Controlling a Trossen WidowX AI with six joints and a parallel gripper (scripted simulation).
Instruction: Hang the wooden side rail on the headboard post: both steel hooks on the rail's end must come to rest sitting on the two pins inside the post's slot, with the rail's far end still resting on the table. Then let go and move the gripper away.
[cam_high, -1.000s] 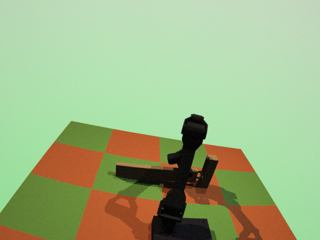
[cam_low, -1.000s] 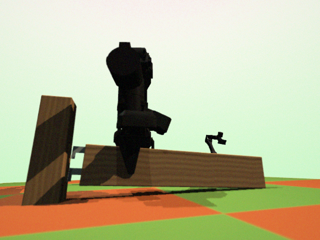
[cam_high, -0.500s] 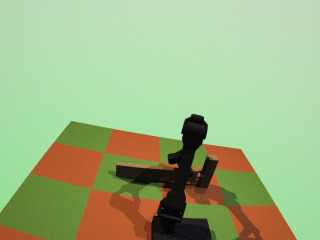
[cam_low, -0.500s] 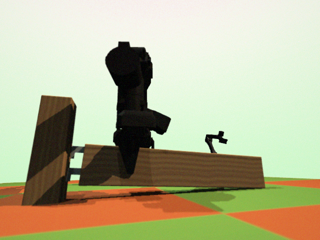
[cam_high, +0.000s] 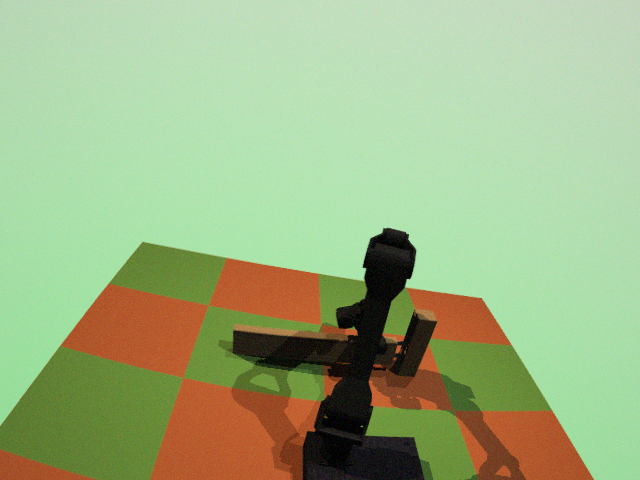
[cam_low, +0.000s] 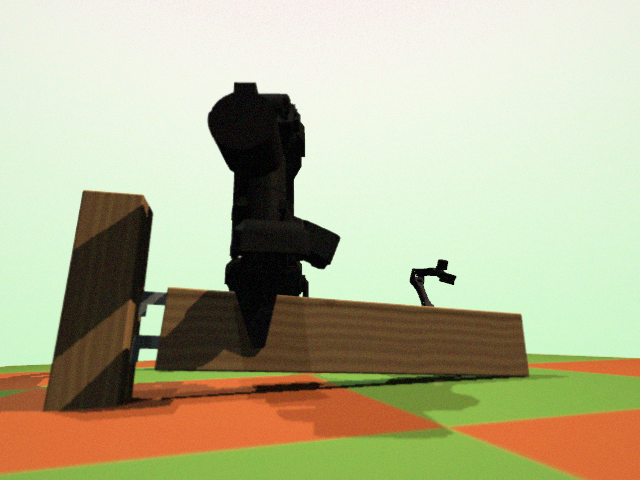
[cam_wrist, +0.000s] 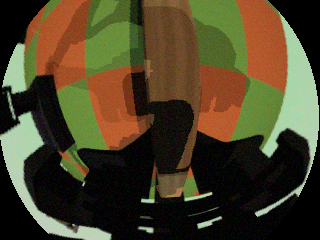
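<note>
The wooden side rail (cam_high: 279, 343) (cam_low: 392, 335) (cam_wrist: 172, 60) has its far end low at the table; its hook end is raised a little above the table. My gripper (cam_low: 256, 333) (cam_wrist: 168, 127) is shut on the rail near the hook end, one finger on each broad face. The headboard post (cam_high: 418, 343) (cam_low: 103, 289) stands just beyond that end. The upper steel hook (cam_low: 155, 298) and the lower steel hook (cam_low: 149, 341) span the narrow gap and reach the post's slotted side. Their downward tips show partly at the post's edge. The pins are hidden, so I cannot tell whether the hooks sit on them.
The table (cam_high: 134, 320) (cam_low: 578, 439) is a green and orange checkered surface. The arm's dark base (cam_high: 382, 457) is at the front in the top view. A small dark arm (cam_low: 421, 289) shows in the distance behind the rail in the exterior view.
</note>
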